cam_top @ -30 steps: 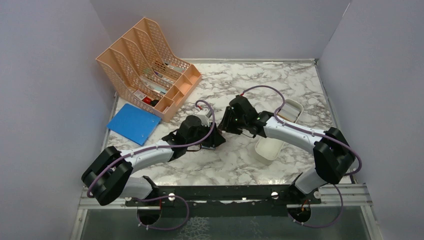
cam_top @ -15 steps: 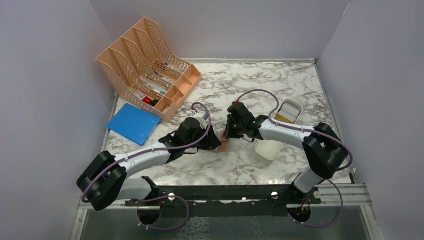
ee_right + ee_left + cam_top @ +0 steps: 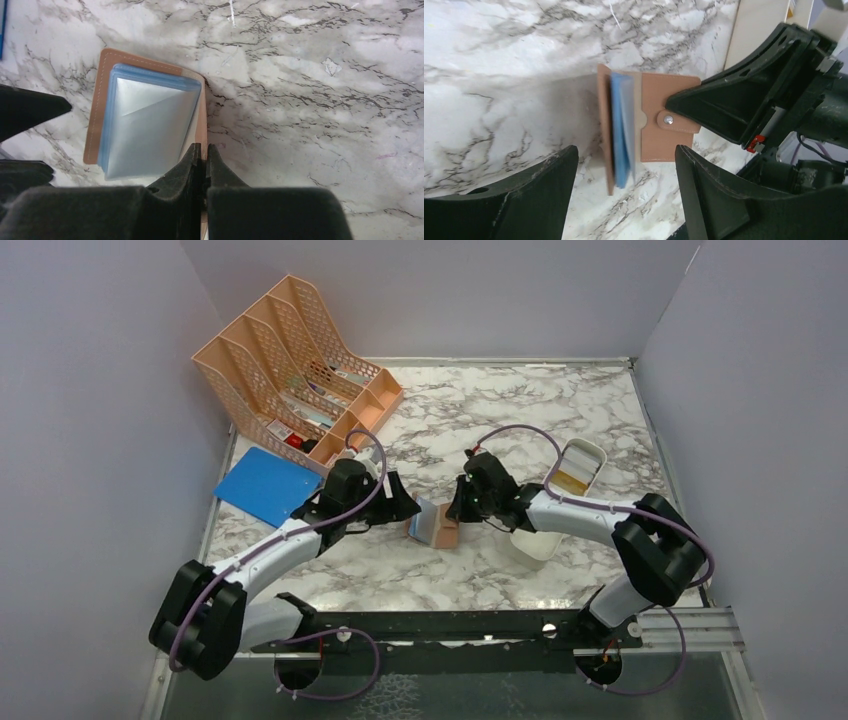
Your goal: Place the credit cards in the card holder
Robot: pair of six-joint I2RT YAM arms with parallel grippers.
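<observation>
The card holder (image 3: pixel 650 127) lay half open on the tabletop (image 3: pixel 520 410) between the arms, blue slots showing. The right gripper (image 3: pixel 205 148) had its fingers pinched together on the snap-tab flap, probably to keep it spread for loading. The left gripper (image 3: pixel 626 151) hung just beside it with fingers wide apart, holding nothing.

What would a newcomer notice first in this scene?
The card holder lies open at the middle of the marble table, its blue lining showing. The right claw is shut on its tan flap, while the left claw stands open just left of it. A peach mesh organiser stands in the far left corner.
</observation>
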